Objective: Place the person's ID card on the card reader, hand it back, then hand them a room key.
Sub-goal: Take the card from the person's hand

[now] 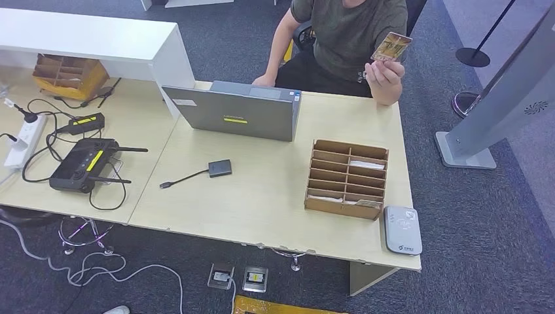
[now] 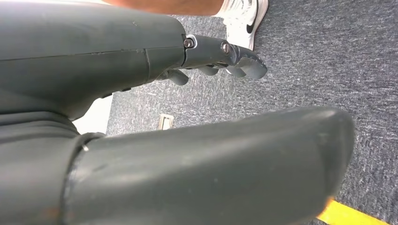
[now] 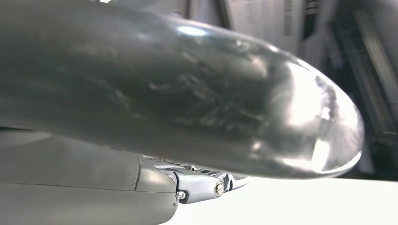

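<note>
The desk (image 1: 275, 196) is pale wood, and a person (image 1: 347, 33) in a dark green shirt sits at its far side. A grey laptop (image 1: 239, 114) stands open near the far edge, its lid towards the camera. On the left part lie a black controller (image 1: 82, 163) with tangled cables and a white power strip (image 1: 23, 137). A wooden slotted card rack (image 1: 347, 176) sits on the right part, with a few cards in its slots. Just beside the rack's near right corner lies the grey card reader (image 1: 402, 229), at the desk's near edge. A small black adapter (image 1: 220, 168) with a short cable lies between the laptop and the near edge.

The person's hand (image 1: 386, 75) holds the ID card (image 1: 391, 47) up above the desk's far right corner, well apart from the reader.

The left hand (image 2: 197, 51) hangs over grey carpet, its fingers (image 2: 244, 65) curled loosely apart, holding nothing. The right hand (image 3: 187, 140) is seen too close; whether its fingers are apart or together I cannot tell.
</note>
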Controlling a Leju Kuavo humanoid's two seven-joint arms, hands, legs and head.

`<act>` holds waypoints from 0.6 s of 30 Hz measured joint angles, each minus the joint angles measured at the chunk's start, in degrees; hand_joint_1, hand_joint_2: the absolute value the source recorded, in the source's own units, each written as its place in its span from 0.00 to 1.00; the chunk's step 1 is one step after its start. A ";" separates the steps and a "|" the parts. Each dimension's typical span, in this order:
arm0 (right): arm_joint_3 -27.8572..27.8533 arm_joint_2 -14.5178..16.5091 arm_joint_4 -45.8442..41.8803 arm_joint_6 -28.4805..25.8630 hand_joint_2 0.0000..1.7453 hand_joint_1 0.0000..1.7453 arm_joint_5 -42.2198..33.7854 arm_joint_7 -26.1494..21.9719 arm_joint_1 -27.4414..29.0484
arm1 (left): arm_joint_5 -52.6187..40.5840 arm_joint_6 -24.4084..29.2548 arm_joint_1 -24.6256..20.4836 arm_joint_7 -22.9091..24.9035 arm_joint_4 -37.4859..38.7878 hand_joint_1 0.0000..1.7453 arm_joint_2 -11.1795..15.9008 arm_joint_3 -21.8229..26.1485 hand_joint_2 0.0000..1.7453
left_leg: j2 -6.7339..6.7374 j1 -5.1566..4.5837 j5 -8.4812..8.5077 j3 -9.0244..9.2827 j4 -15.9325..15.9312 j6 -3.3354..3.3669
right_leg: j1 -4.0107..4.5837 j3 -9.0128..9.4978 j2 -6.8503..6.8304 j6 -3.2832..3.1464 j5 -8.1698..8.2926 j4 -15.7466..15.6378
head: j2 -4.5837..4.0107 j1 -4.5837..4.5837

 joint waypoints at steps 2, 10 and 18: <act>0.13 -0.04 -3.47 0.02 0.00 0.00 1.36 0.02 -0.17 | -0.02 0.00 -0.01 -0.02 0.00 0.00 -0.01 0.00 0.00 | 0.08 0.00 0.00 0.02 0.00 0.00 | 0.00 0.00 0.08 0.00 0.01 0.00 | -0.01 -0.01; 0.29 -0.05 -11.14 0.06 0.50 0.00 2.24 -0.25 -0.40 | -0.03 -0.01 -0.08 -0.25 0.01 0.00 -0.11 0.00 0.00 | 0.12 0.00 -0.03 0.03 0.01 0.01 | 0.00 -0.01 0.11 0.00 0.02 0.00 | -0.02 -0.01; 5.06 -2.31 -16.07 0.87 1.00 0.00 9.31 4.03 1.07 | -0.74 -0.06 -0.29 -0.48 0.00 0.00 -0.22 0.00 0.00 | 0.16 0.01 -0.09 0.00 0.00 0.01 | 0.01 -0.01 0.15 0.00 0.02 0.00 | -0.02 0.00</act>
